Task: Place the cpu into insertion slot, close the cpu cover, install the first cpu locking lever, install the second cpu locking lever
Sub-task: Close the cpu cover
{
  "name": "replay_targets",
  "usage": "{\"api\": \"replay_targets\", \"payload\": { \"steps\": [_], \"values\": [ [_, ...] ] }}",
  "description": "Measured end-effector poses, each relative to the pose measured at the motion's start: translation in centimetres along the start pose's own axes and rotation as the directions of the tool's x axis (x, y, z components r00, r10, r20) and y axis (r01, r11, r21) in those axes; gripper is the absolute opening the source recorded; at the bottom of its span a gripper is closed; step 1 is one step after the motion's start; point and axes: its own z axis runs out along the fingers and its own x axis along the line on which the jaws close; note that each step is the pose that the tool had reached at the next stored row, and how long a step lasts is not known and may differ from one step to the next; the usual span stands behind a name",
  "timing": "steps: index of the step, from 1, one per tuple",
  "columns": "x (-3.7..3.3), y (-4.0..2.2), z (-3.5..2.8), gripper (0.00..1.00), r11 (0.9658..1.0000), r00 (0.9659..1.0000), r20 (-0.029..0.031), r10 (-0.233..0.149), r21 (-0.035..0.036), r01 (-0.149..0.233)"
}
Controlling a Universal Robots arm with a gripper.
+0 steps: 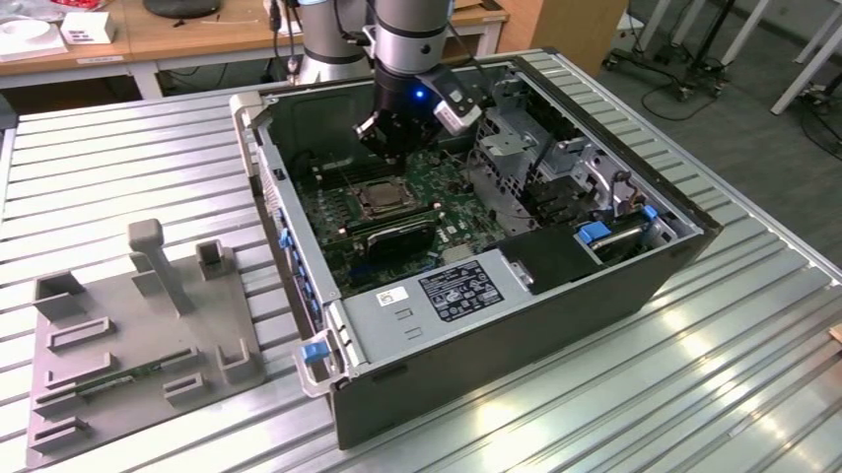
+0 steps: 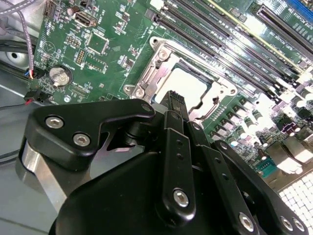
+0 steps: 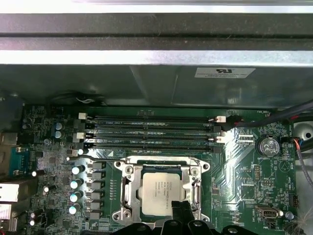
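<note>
Mid-frame in the exterior view the tool [image 1: 385, 148] hangs inside the open computer case [image 1: 448, 330] above the chip [image 1: 383, 199]; the second wrist view shows its fingers [image 2: 174, 104] pressed together, empty, beside the metal cover [image 2: 149, 71]; in the first wrist view that cover lies shut over the chip.

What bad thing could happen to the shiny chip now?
The gripper sits very close to the cpu and its cover. If it pushes crooked, it might scratch the cpu or bend the cover. A sideways slip could also bump the small capacitors nearby.
</note>
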Motion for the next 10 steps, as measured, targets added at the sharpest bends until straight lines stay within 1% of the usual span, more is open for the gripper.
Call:
{"api": "replay_targets", "payload": {
  "steps": [6,10],
  "values": [
    [0.55,0.00,0.01,0.10,1.0000,1.0000,0.0001,0.000,0.0000,0.000],
    [0.58,0.00,0.01,0.10,1.0000,1.0000,0.0001,0.000,-0.0001,0.000]
  ]
}}
